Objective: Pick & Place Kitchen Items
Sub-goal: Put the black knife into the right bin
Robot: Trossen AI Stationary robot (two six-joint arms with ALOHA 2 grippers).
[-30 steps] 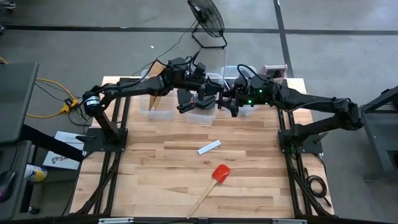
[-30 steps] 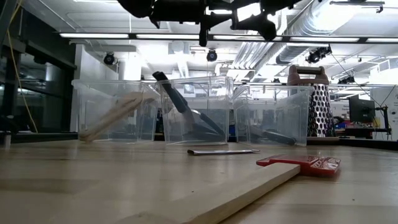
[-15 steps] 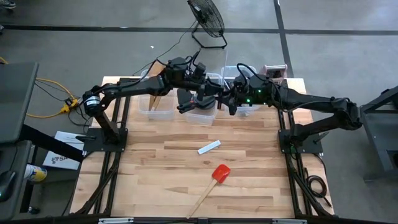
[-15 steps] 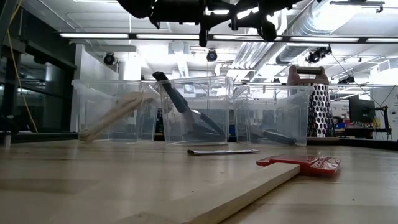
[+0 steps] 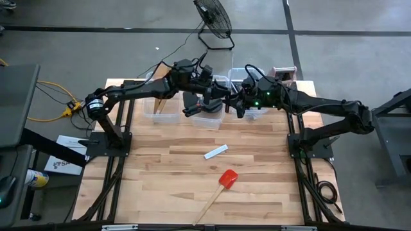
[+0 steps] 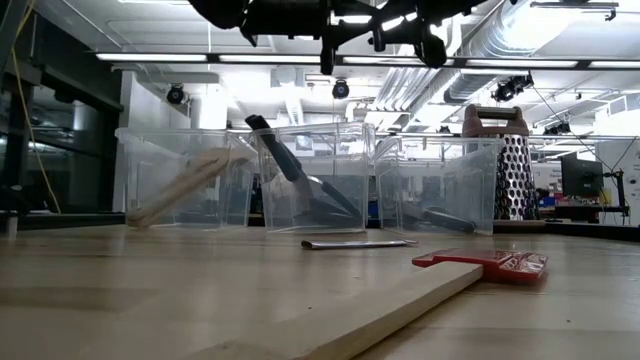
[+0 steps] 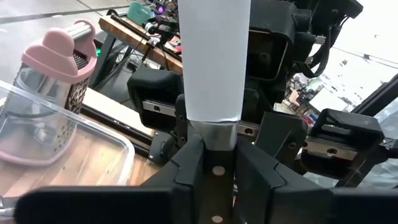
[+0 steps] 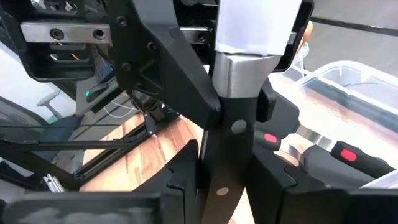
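High above the clear bins, both grippers meet on one knife (image 7: 214, 134): black riveted handle, metal bolster, white blade part (image 8: 255, 25). My left gripper (image 7: 217, 180) and my right gripper (image 8: 227, 186) are each shut on its handle; in the high view they meet at the far middle (image 5: 230, 102). A red-headed spatula (image 5: 226, 179) lies flat on the table, its wooden handle (image 6: 400, 310) toward the near edge. Wooden utensils (image 6: 180, 185) lean in the left bin and black ones (image 6: 295, 170) in the middle bin. My left gripper pinches the knife's black handle (image 7: 217, 169) between its two fingers, just behind the metal bolster. The fingers come level and lie across the handle. The knife is lifted clear, high over the bins. My right gripper pinches the same handle (image 8: 219, 190) farther from the bolster, one finger on each flat side. Its fingers (image 8: 180, 180) lie across the handle and come from the opposite side to the left gripper. The knife touches nothing else.
Three clear bins (image 6: 315, 180) stand in a row at the far edge, under the grippers. A metal box grater (image 6: 503, 170) stands at the far right. A white flat strip (image 5: 216, 152) lies mid-table. Bare wood (image 5: 160, 186) spreads over the near half.
My right gripper's fingers have drawn in from wide apart and shut on the knife's handle, with a slight roll of the wrist. My left gripper has kept its hold and place. The knife has stayed where it was.
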